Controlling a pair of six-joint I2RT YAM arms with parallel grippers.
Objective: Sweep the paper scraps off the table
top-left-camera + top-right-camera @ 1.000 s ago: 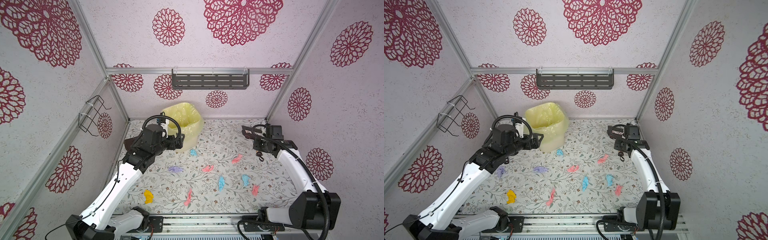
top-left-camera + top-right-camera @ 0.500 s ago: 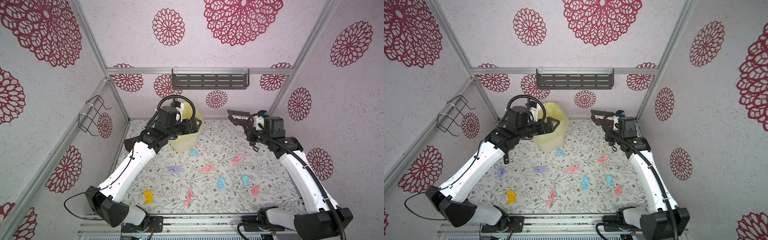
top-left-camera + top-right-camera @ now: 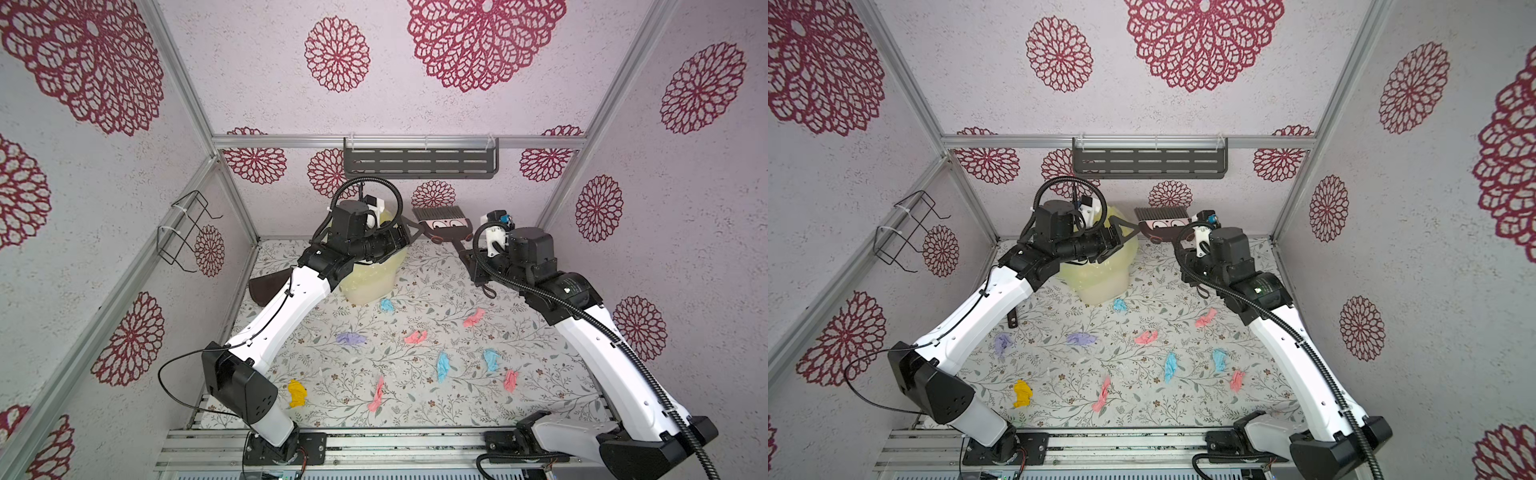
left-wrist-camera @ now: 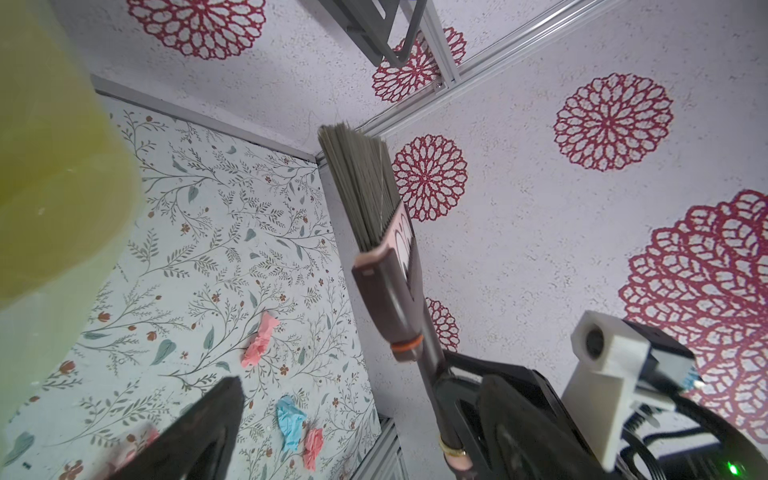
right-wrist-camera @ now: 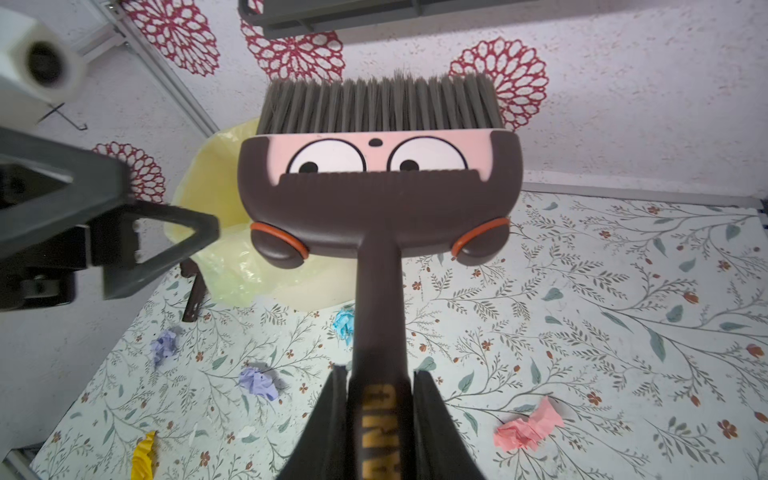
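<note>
While left gripper point(image 3: 409, 237) gapes, right gripper point(image 5: 380, 374) clamps brush point(image 5: 380, 199).

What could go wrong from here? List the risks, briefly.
1. The open left gripper hangs close beside the head of the brush, which the right gripper holds by its handle, bristles up: they may collide.
2. The left arm reaches over the yellow-lined bin and could knock it.
3. A hard stroke could flick paper scraps off the table.
</note>
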